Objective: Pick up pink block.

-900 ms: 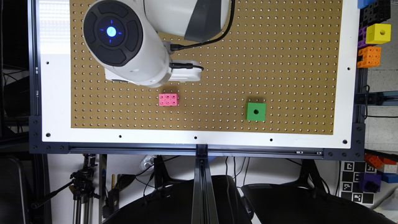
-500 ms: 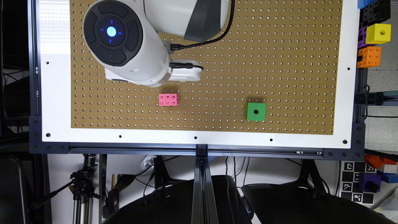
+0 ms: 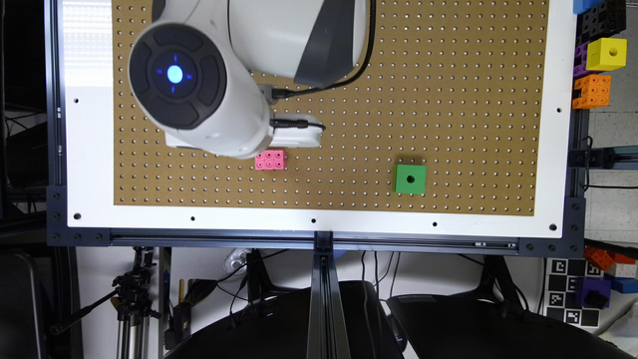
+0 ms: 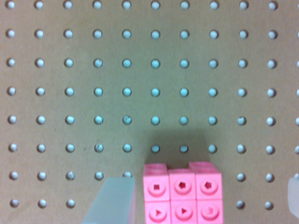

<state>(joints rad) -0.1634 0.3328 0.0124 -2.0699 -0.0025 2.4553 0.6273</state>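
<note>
The pink block point(image 3: 270, 160) is a small studded brick lying on the brown pegboard point(image 3: 448, 99), just toward the front edge from the white gripper part point(image 3: 298, 135) of my arm. In the wrist view the pink block point(image 4: 182, 194) sits at the picture's edge between two widely spread fingers. One pale finger point(image 4: 112, 201) is close beside it and a sliver of the other point(image 4: 294, 186) is further off. My gripper point(image 4: 203, 198) is open and holds nothing.
A green cube point(image 3: 410, 179) with a round hole stands on the pegboard toward the exterior view's right of the pink block. Off the board at the far right are a yellow cube point(image 3: 606, 54) and an orange studded brick point(image 3: 591, 91). A white border point(image 3: 319, 219) frames the board.
The arm and its white gripper part have shifted toward the front edge, closer to the pink block. Both blocks stay where they were.
</note>
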